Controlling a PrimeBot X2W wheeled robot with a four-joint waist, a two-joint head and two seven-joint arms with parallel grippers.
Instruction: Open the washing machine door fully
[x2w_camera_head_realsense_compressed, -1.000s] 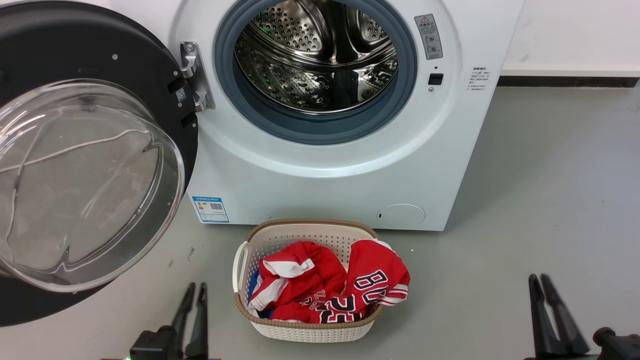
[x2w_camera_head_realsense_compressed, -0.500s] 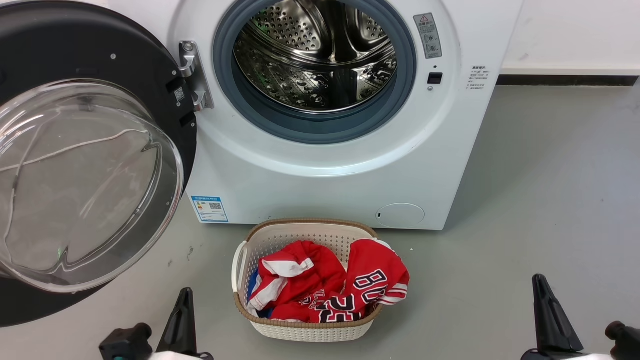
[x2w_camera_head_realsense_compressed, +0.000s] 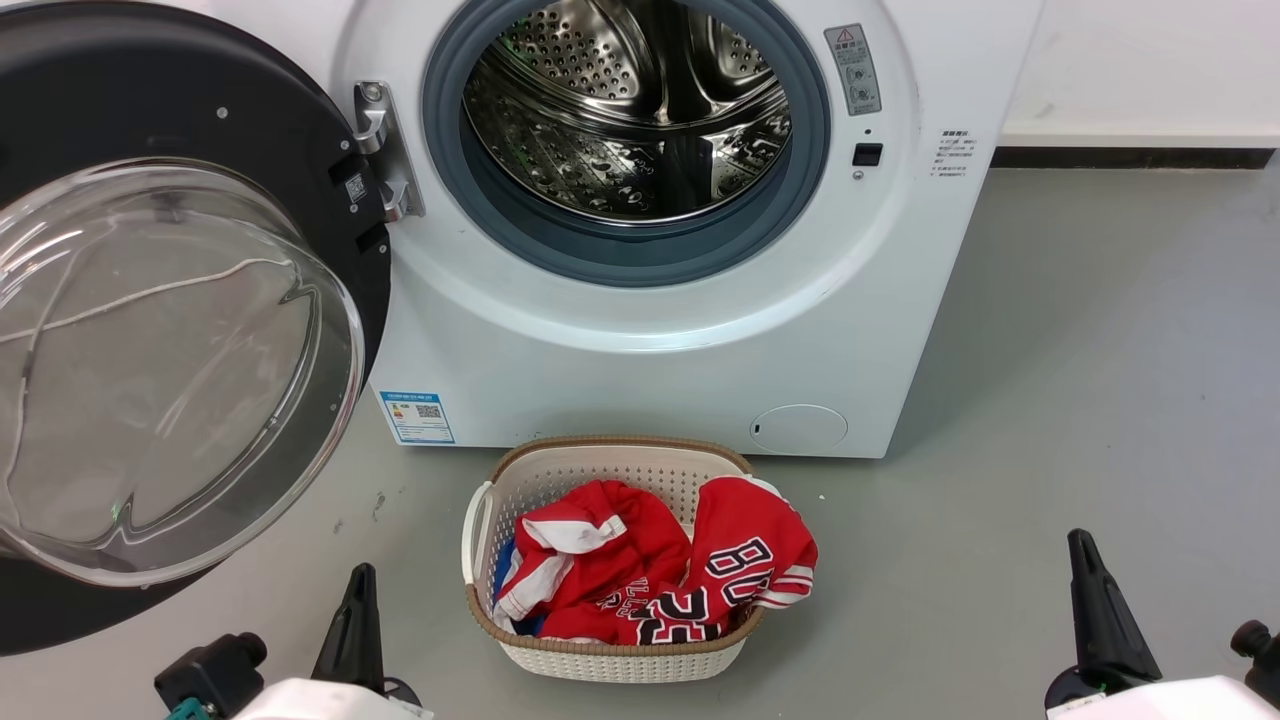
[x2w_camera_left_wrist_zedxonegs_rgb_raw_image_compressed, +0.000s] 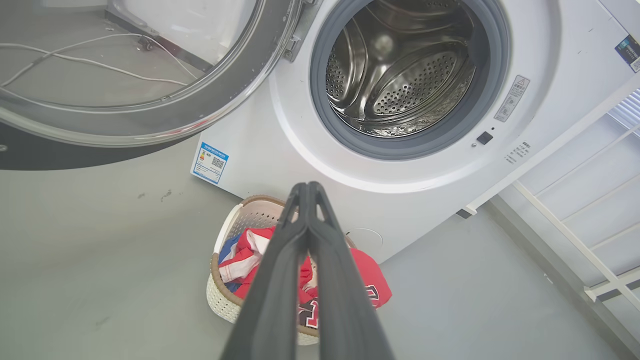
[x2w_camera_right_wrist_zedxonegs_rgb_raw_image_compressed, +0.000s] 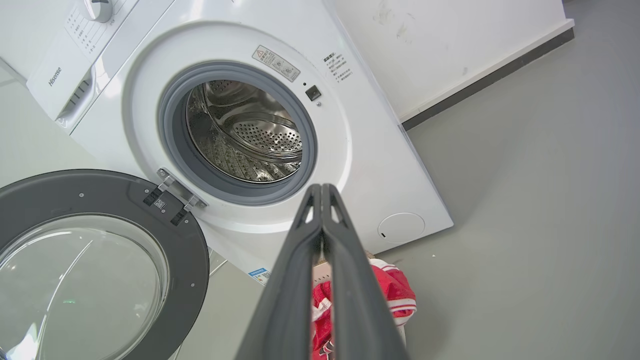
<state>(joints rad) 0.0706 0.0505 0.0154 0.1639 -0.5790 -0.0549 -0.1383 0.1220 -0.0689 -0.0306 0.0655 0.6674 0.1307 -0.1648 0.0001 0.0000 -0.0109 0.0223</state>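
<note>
Found the door (x2w_camera_head_realsense_compressed: 180, 330) wide open, clear of the washing machine (x2w_camera_head_realsense_compressed: 640, 370) front and out to the machine's left, hung on the metal hinge (x2w_camera_head_realsense_compressed: 385, 150) at the left edge of the opening. Noted its black inner ring and clear glass bowl turned toward the head camera.

Saw straight into the steel drum (x2w_camera_head_realsense_compressed: 630, 110) through the uncovered opening. Recorded a basket (x2w_camera_head_realsense_compressed: 620, 445) on the floor (x2w_camera_head_realsense_compressed: 1080, 350) just in front of the machine, below the opening, with red clothes (x2w_camera_head_realsense_compressed: 650, 570) inside. Logged a blue sticker (x2w_camera_head_realsense_compressed: 417, 416) low on the machine's front at the left and a round flap (x2w_camera_head_realsense_compressed: 798, 428) low at the right.

Checked the left gripper (x2w_camera_left_wrist_zedxonegs_rgb_raw_image_compressed: 306, 187): closed, with fingers pressed together at the tips and nothing between them; placed in front of the machine's left corner, apart from the door. Checked the right gripper (x2w_camera_right_wrist_zedxonegs_rgb_raw_image_compressed: 321, 189): likewise closed and empty, in front of the machine and off to its right, well apart from the door.
</note>
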